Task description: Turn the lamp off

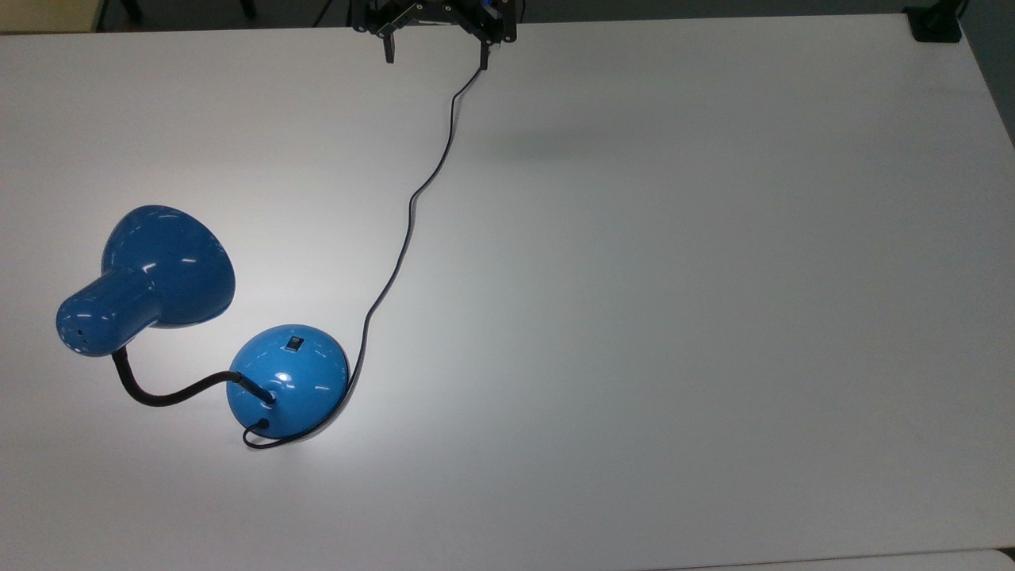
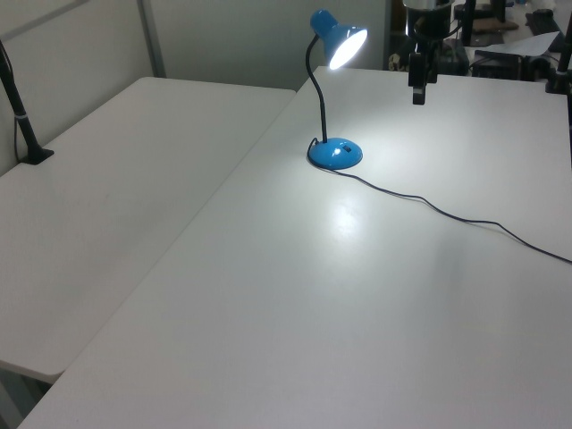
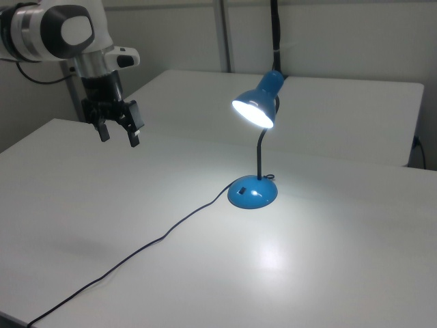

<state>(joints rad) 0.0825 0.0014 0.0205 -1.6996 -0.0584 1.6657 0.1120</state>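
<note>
The blue lamp stands lit on the white table, its shade [image 1: 162, 270] [image 2: 340, 37] [image 3: 258, 102] throwing a bright patch on the tabletop. Its domed base [image 1: 287, 379] [image 2: 336, 154] [image 3: 252, 193] carries a small black rocker switch [image 1: 294, 343] [image 3: 240, 189]. A black gooseneck [image 1: 170, 394] joins shade and base. My gripper [image 1: 435, 49] [image 2: 417, 87] [image 3: 119, 134] hangs open above the table at the top view's upper edge, far from the lamp, with nothing between its fingers.
A thin black cord [image 1: 412, 206] [image 2: 447, 213] [image 3: 150, 244] runs from the base across the table toward the gripper's side. A second white table [image 2: 116, 170] adjoins in the left view's left. A black clamp [image 1: 936, 24] sits at the top view's upper right corner.
</note>
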